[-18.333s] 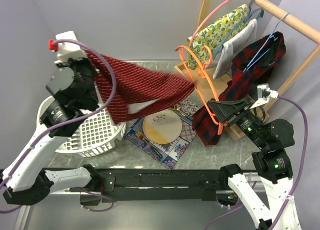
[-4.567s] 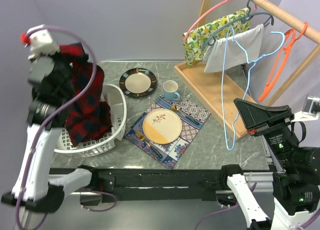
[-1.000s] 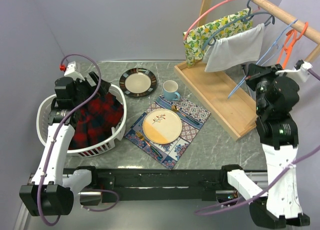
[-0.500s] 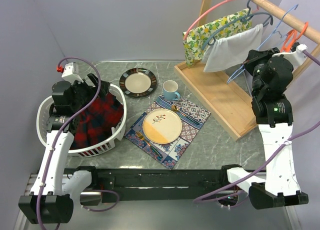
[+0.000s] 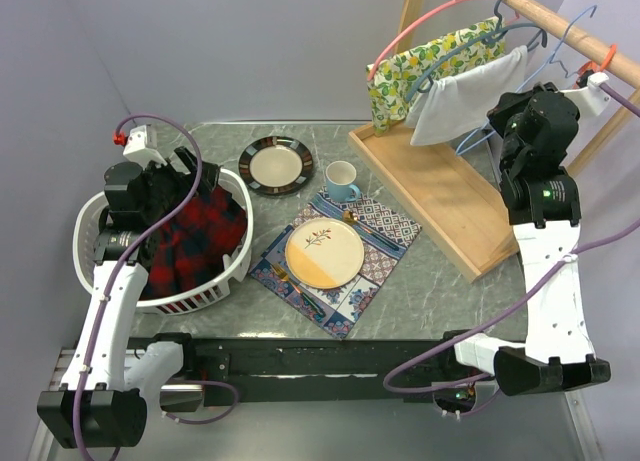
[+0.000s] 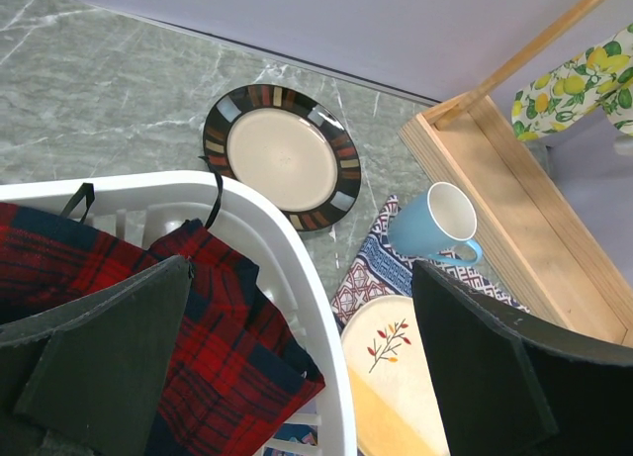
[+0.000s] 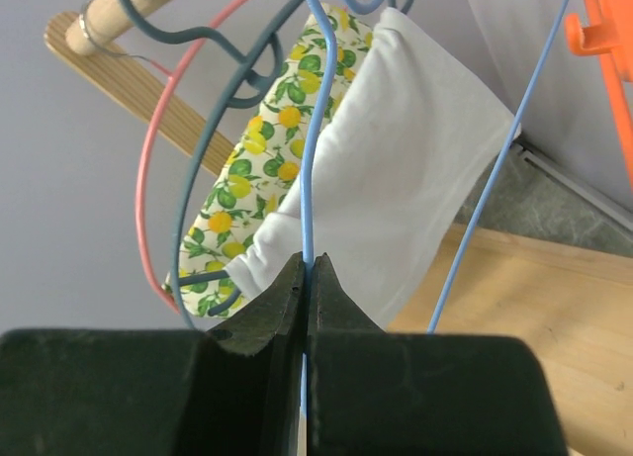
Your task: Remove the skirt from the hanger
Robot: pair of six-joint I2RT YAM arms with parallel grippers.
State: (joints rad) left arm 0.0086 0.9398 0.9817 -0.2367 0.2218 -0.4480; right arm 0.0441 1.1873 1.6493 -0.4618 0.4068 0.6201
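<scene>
Marble table (image 5: 430, 281); skirt (image 5: 190, 236) lies crumpled in the basket (image 6: 287, 248) at left edge, long axis far-to-near; left gripper (image 6: 297, 367) spread wide, empty; right gripper (image 7: 308, 278) pinches blue hanger (image 7: 309, 179) wire.

No legible text or labels anywhere.

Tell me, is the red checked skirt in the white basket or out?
In: the skirt lies bunched inside the basket, below its rim.
</scene>
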